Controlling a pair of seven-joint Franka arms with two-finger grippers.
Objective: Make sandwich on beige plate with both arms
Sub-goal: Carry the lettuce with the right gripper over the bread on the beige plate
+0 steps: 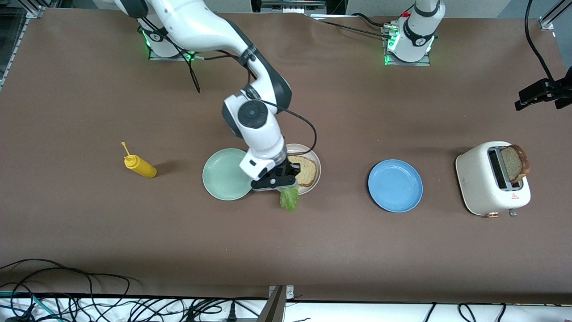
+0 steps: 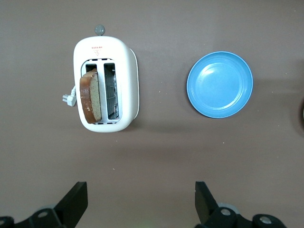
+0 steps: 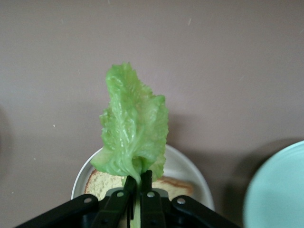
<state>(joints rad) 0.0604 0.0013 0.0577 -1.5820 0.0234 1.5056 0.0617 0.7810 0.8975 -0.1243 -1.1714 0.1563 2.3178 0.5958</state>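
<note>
Brown tabletop point(image 1: 89, 232) spreads beneath me. My right gripper point(image 3: 137, 187) pinches the lettuce leaf point(image 3: 133, 137) over the beige plate point(image 3: 185, 168), where one bread slice point(image 1: 307, 170) lies. My left gripper point(image 2: 140, 202) waits, fingers spread, above the toaster point(image 2: 105, 88).

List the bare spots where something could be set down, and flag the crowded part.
Free: table between blue plate and beige plate; between mustard bottle and green plate. Crowded: the beige plate, where the right gripper holds lettuce over bread slice.
</note>
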